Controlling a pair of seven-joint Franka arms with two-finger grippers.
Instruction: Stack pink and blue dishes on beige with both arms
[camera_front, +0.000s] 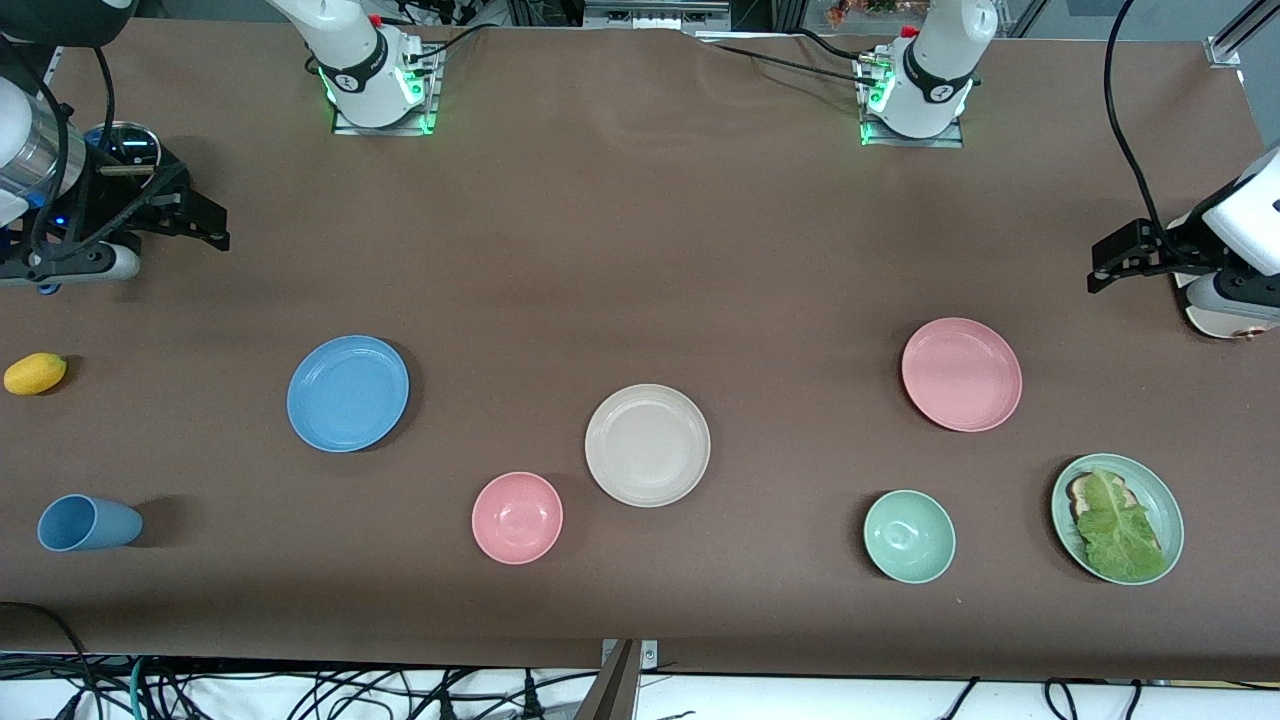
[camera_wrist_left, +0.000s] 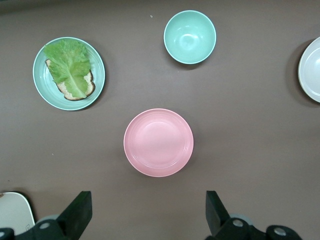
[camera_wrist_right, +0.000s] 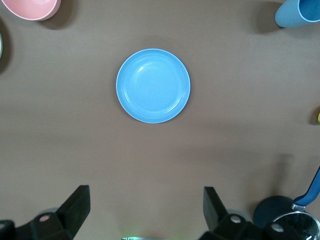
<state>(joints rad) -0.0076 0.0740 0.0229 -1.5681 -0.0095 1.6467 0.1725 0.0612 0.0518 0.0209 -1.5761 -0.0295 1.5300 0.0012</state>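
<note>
Round matte beige plate (camera_front: 647, 445) lies mid-desk, bare. Flat blue plate (camera_front: 347, 393) toward right arm's end, pink plate (camera_front: 961, 374) toward left arm's. Left tool (camera_wrist_left: 147, 212) and right tool (camera_wrist_right: 146, 210) hover, fingers apart, empty.

Blue plate (camera_front: 347, 392), pink plate (camera_front: 961, 374), beige plate (camera_front: 647, 444), all plain matte; brown worktop (camera_front: 640, 250); yellow lemon (camera_front: 35, 373).
</note>
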